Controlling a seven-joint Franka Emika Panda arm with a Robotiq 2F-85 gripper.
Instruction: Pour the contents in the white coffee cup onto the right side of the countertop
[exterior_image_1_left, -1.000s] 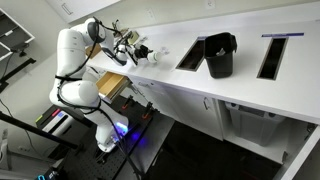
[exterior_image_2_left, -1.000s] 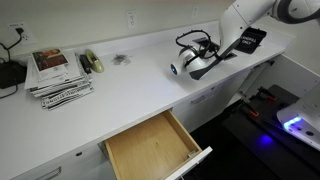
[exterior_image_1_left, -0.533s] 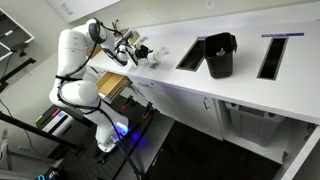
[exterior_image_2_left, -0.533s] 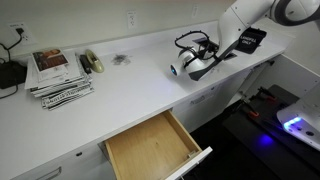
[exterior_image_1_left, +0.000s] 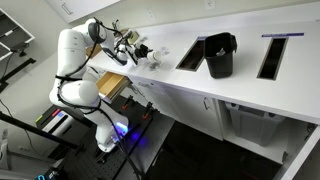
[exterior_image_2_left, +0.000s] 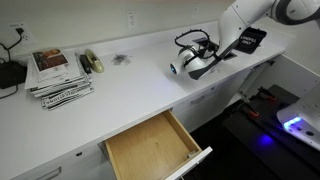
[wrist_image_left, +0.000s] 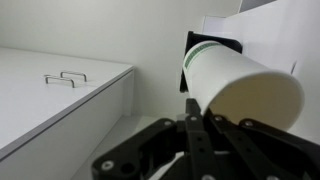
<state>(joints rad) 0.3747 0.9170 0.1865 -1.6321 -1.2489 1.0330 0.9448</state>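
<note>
Wrist view fills with the white coffee cup (wrist_image_left: 235, 80), tipped right over on its side so its pale round end faces the lower right of the frame. The gripper (wrist_image_left: 192, 125) comes up from the bottom edge, and I read it as clamped on the cup.

Over the last second I see no change at all. The arm, the tilt and the cup sit the same in both exterior views. In an exterior view the cup (exterior_image_2_left: 176, 69) hangs at the gripper's tip (exterior_image_2_left: 195, 62) in the upper middle of the frame, just above the countertop (exterior_image_2_left: 130, 95). In an exterior view it (exterior_image_1_left: 152, 57) sits upper left of centre, well apart from the black bin (exterior_image_1_left: 220, 55).

I cannot make out the contents, either in the cup or falling. My judgement is that I am holding the pour at full tilt. With nothing moving, either the cup has emptied or the bits need a further tip or shake.
</note>
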